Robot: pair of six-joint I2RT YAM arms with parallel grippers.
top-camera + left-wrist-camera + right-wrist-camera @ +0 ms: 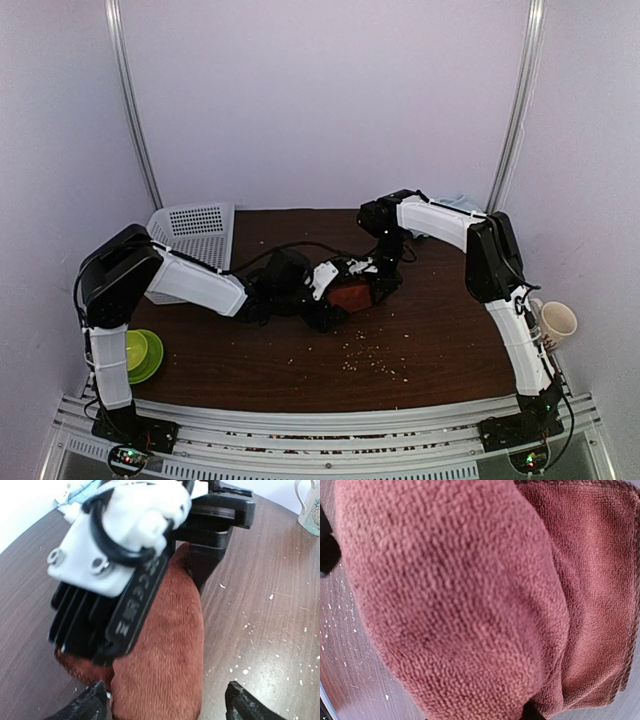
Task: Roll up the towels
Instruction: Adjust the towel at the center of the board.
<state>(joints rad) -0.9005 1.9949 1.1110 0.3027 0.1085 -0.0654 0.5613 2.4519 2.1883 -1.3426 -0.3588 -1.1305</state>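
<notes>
The rust-red towel (350, 297) lies mid-table as a thick roll (170, 645), with a flat tail still spread beside it (600, 580). My left gripper (332, 292) is open, and its fingertips (92, 702) straddle the near end of the roll with a gap on the right side. From above, my right gripper (380, 280) is part open on the roll. One of its fingers (209, 560) runs down the roll's side, and the cloth fills the right wrist view. The pale light-blue towel (455, 205) lies bunched at the back right, behind the right arm.
A white perforated basket (195, 235) stands at the back left. A green bowl (140, 352) sits at the near left by the left arm's base. A cream cup (557, 322) stands at the right edge. Pale crumbs (365, 358) dot the brown table in front of the roll.
</notes>
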